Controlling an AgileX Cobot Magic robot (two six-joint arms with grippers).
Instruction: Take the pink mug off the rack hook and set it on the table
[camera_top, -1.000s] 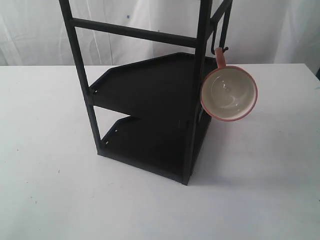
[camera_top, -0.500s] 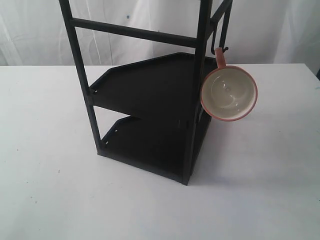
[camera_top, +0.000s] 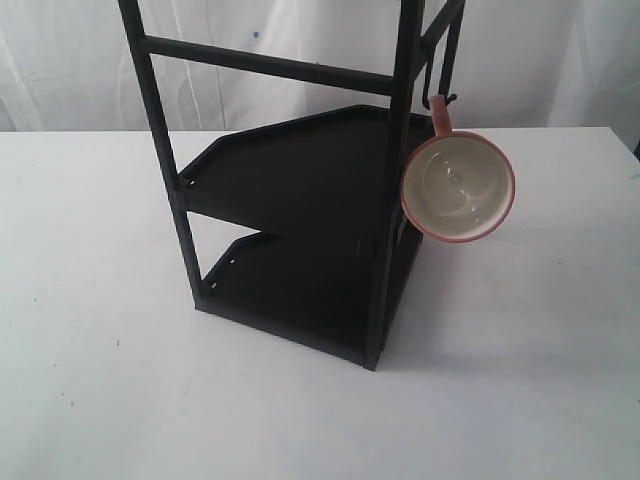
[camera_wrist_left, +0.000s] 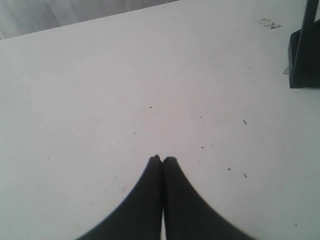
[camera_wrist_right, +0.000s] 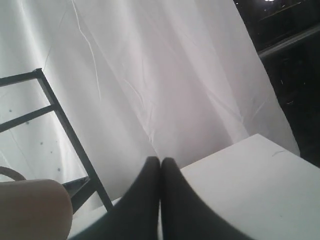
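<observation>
The pink mug (camera_top: 458, 187) hangs by its loop handle from a hook on the right side of the black rack (camera_top: 300, 190), its cream inside facing the exterior camera. Its pink wall (camera_wrist_right: 30, 207) fills a corner of the right wrist view, beside a rack post (camera_wrist_right: 70, 135). The rack stands on the white table (camera_top: 100, 380). My left gripper (camera_wrist_left: 162, 159) is shut with nothing in it, over bare table (camera_wrist_left: 125, 90), and a rack foot (camera_wrist_left: 302, 60) shows at the frame's edge. My right gripper (camera_wrist_right: 160, 160) is shut and empty, close to the mug. Neither gripper shows in the exterior view.
A white cloth backdrop (camera_top: 560, 60) hangs behind the table. In the right wrist view the cloth (camera_wrist_right: 165, 75) ends at a dark area (camera_wrist_right: 290, 60), and a table corner (camera_wrist_right: 260, 175) lies below it.
</observation>
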